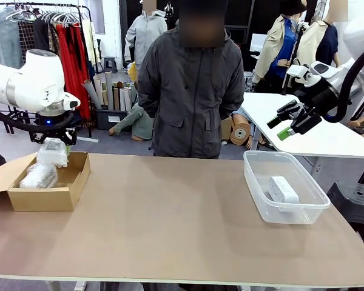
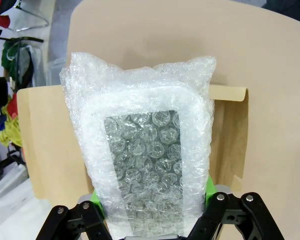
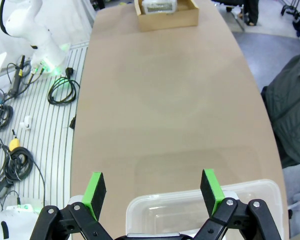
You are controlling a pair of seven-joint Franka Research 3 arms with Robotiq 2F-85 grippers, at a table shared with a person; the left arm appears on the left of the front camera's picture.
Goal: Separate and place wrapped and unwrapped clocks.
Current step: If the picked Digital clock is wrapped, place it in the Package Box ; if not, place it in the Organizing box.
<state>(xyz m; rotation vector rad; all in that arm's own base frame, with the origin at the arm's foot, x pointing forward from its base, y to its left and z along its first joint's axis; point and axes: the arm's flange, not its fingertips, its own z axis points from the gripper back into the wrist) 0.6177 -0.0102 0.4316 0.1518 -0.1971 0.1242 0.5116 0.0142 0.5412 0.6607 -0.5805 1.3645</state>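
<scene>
Wrapped clock (image 2: 145, 155) hangs over the cardboard box (image 1: 48, 195) on tan table (image 1: 170, 224).

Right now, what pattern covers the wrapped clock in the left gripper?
Clear bubble wrap, round bubbles, clearest in the left wrist view.

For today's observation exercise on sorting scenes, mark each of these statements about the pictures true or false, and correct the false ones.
1. The left claw holds a bubble-wrapped clock above the cardboard box. True.
2. The bare white clock lies in the cardboard box. False: it lies in the clear plastic tub on the robot's right.
3. The right claw grips a wrapped bundle. False: its jaws stand open and empty, raised above the tub.
4. Another wrapped bundle already lies inside the cardboard box. True.
5. The person is reaching onto the table. False: the person stands at the far side, with no hand over the table.
</scene>
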